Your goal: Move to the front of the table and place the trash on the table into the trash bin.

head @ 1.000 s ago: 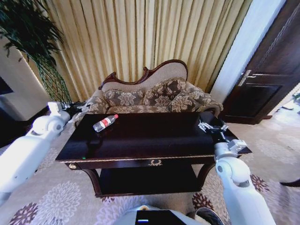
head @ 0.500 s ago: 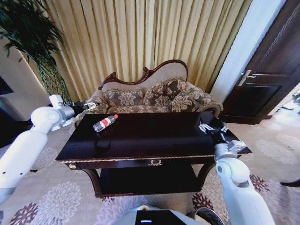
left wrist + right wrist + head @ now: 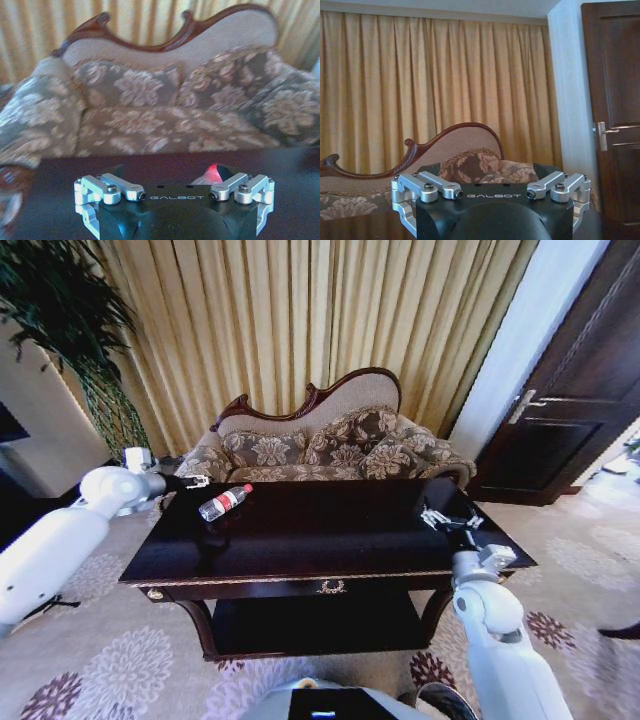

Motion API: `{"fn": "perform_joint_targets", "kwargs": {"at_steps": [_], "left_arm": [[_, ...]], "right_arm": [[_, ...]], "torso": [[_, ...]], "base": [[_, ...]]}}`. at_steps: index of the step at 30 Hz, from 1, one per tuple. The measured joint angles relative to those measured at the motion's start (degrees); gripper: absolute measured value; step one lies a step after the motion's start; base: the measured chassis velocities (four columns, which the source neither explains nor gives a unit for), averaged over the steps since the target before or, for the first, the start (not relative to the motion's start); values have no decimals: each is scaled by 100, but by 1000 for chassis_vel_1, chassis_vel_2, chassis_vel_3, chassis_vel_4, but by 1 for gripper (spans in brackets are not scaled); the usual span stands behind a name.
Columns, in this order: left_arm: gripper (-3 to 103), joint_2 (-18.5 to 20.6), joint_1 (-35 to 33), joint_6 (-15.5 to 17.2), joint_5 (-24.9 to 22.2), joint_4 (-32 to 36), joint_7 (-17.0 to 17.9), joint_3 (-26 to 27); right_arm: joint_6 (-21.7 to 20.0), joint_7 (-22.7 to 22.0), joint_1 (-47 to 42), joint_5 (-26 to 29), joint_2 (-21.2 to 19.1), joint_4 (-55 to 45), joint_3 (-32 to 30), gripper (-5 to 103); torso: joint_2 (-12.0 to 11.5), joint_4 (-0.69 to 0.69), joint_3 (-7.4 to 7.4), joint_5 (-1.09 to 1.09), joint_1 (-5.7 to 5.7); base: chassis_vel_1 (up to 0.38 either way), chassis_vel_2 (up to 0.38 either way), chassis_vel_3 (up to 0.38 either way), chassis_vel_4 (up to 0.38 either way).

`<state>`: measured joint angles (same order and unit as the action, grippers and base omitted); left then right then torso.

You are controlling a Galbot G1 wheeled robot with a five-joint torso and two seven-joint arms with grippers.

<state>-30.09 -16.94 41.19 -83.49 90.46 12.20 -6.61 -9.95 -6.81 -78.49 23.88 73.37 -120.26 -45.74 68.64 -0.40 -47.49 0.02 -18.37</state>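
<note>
Your robot faces the long front of the table [image 3: 300,540], with the sofa [image 3: 320,445] and curtains [image 3: 300,320] behind it. The bottle [image 3: 224,502] lies on its side on the tabletop near the far left corner, red label and cap end toward the sofa. Your left gripper [image 3: 196,481] hangs at the table's left end, just beside the bottle and apart from it; its wrist view shows both fingers [image 3: 110,189] spread wide and nothing between them, with a red spot of the bottle [image 3: 212,173] beyond the gripper body. Your right gripper [image 3: 446,520] sits over the table's right edge, jaws also spread and empty in its wrist view [image 3: 492,192], facing the sofa and the door [image 3: 612,110].
</note>
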Motion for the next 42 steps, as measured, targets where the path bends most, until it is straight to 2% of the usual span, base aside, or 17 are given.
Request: {"fn": "perform_joint_targets", "kwargs": {"at_steps": [3,5,7,9,14,21,29,33,42], "left_arm": [[100,-115,87,-4,-82,71,35,-123],[100,-136,75,-5,-128,139,158,-165],[100,-125,-72,-7,-231,370,437,-212],[100,-109,-109,-7,-247,423,476,-216],[100,108,-408,-8,-236,880,719,-180],[100,337,-720,-10,12,1125,760,-16],[100,540,-1269,-15,360,1258,496,405],[100,594,-1682,-20,877,1171,-16,655],[100,567,-1974,-25,919,1151,-165,912]], "right_arm": [[38,0,-51,-27,69,2,-73,100],[58,0,-65,-42,90,7,-95,100],[93,0,-69,-79,131,21,-126,100],[97,0,-67,-88,139,24,-126,100],[115,0,-39,-216,254,60,-56,100],[136,0,-44,-351,375,76,28,100],[143,0,-57,-410,388,83,41,100],[187,0,-76,-453,415,111,51,100],[206,0,-80,-458,401,110,54,100]], "torso": [[0,1,0,-1,0],[0,1,0,-1,0],[0,3,0,-2,0],[0,3,0,-2,0],[0,3,0,-3,0],[0,4,0,-2,0],[0,3,0,-2,0],[0,4,0,-2,0],[0,3,0,-1,0]], "base": [[0,0,0,0],[0,0,0,0],[0,0,0,0],[0,0,0,0],[0,0,0,0],[0,0,0,0],[0,0,0,0],[0,0,0,0],[0,0,0,0]]}}
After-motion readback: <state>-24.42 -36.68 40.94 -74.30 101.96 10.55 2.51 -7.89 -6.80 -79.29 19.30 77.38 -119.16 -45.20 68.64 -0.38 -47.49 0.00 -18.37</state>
